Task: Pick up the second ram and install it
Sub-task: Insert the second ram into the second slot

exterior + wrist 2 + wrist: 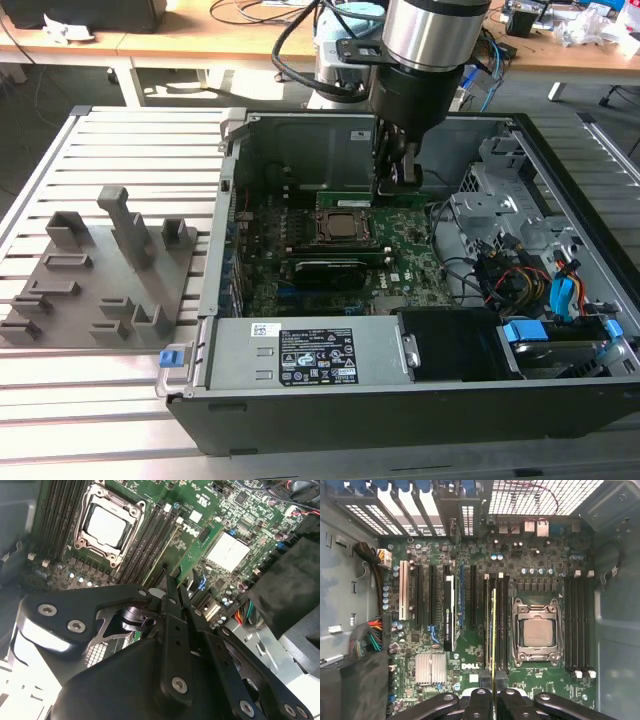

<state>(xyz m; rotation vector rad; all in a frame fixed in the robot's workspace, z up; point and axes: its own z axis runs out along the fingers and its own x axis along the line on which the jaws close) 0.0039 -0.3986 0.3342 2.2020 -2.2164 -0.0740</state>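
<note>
My gripper reaches down into the open computer case, just behind the square CPU socket. It is shut on the second ram, a narrow green stick standing on edge along the memory slots. In the first wrist view the ram shows edge-on between the fingertips, lined up with the slot bank beside the CPU socket. The second wrist view has the gripper clamped on the green stick above the motherboard. I cannot tell whether the stick is seated in its slot.
A grey plate with holder blocks lies outside the case at the exterior view's left. Inside the case are an expansion card, the power supply, a black drive bay and cable bundles. Case walls close in all around.
</note>
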